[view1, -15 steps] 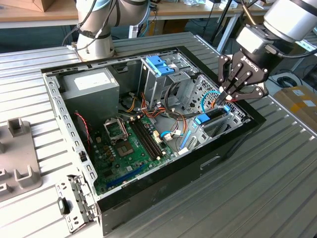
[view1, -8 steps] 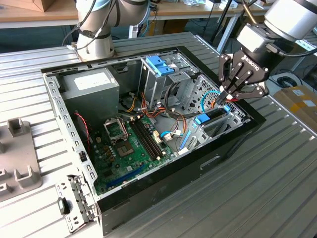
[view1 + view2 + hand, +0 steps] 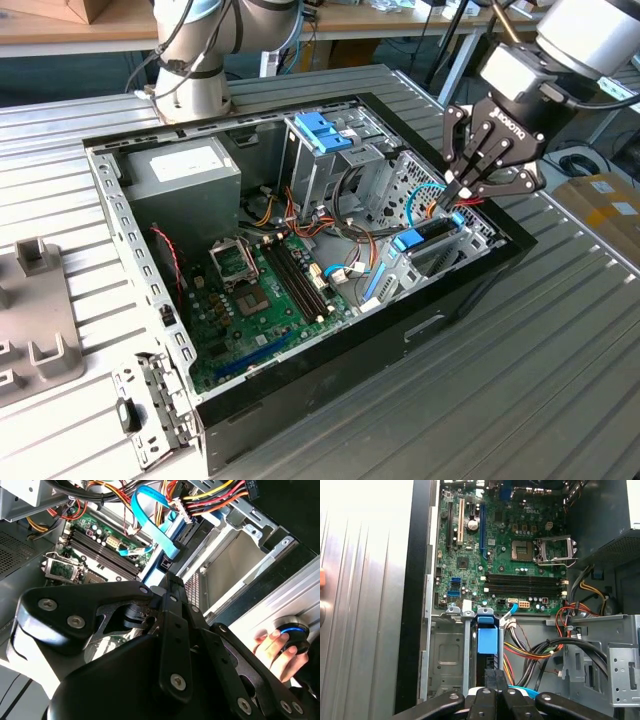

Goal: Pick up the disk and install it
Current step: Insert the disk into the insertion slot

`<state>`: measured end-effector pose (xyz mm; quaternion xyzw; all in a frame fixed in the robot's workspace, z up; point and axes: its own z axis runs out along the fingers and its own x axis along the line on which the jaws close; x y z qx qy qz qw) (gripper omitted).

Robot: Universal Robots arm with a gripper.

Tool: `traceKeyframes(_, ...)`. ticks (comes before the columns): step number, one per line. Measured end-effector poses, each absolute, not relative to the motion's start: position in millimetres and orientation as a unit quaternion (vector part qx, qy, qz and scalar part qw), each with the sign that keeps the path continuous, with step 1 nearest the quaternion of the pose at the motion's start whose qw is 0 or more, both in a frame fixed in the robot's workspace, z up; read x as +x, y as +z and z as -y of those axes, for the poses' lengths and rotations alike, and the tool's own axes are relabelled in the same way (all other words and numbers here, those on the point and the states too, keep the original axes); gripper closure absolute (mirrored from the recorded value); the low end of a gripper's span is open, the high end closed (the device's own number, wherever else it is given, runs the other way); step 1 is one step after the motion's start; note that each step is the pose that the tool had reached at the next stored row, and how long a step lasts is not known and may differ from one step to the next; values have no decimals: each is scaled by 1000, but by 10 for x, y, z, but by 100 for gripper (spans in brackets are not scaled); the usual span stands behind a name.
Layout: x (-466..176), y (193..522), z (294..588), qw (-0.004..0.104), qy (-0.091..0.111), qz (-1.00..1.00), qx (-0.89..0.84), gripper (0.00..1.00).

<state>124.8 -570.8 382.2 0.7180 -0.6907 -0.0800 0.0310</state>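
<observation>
Ribbed matt metal table (image 3: pixel 560 360), glossy green motherboard (image 3: pixel 520 545)

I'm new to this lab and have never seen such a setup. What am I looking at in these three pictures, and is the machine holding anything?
This is a robot arm working inside an open computer case that lies on a ribbed metal table. The exterior view comes from a camera off the arm: it shows the arm's black gripper reaching down into the case near the exterior view's right, at a drive bay with a blue-edged part, apparently the disk. A grey power-supply box and the green motherboard sit inside.

The two wrist views come from cameras riding on the arm, looking past the gripper into the case. In the first wrist view, the disk stands in its slot just ahead of the jaws. The jaws are shut and do not grip it. In the second wrist view, a person's hand rests on a button outside the case.
</observation>
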Motion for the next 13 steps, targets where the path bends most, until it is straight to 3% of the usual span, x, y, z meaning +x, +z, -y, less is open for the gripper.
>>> traceKeyframes(13,1248,3873,5708,31,-80,691,718,90)
